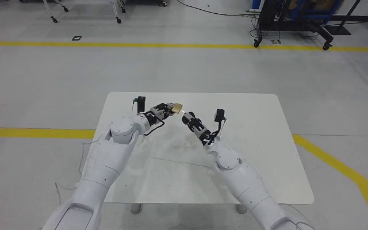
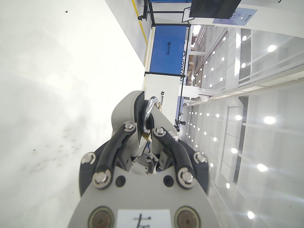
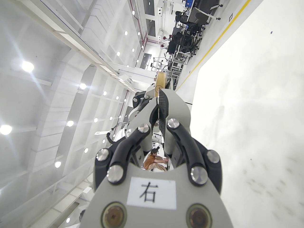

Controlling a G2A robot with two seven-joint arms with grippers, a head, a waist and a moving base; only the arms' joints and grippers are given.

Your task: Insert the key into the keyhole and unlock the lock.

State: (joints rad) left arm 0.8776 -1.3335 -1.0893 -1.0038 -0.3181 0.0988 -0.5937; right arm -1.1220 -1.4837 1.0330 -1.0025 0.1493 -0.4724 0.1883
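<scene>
Grip check first: the right end effector (image 3: 158,97) is clamped on the key (image 3: 156,111), thin blade edge-on between the pads. Its tip is aimed at the brass lock (image 3: 161,79) and sits right at the lock's underside, touching or just short, too close to call. Opposite, the left end effector (image 2: 148,110) is closed on the lock's silver shackle (image 2: 147,113), brass body poking out past the fingers, all of it held in the air above the table (image 1: 259,144). Here's the danger as I read it: if the blade meets the keyhole even slightly off line, a push could jam it on the brass face, twist the key in its pinch, or shove the lock askew. Turn before it's fully seated, and the key just slips.
</scene>
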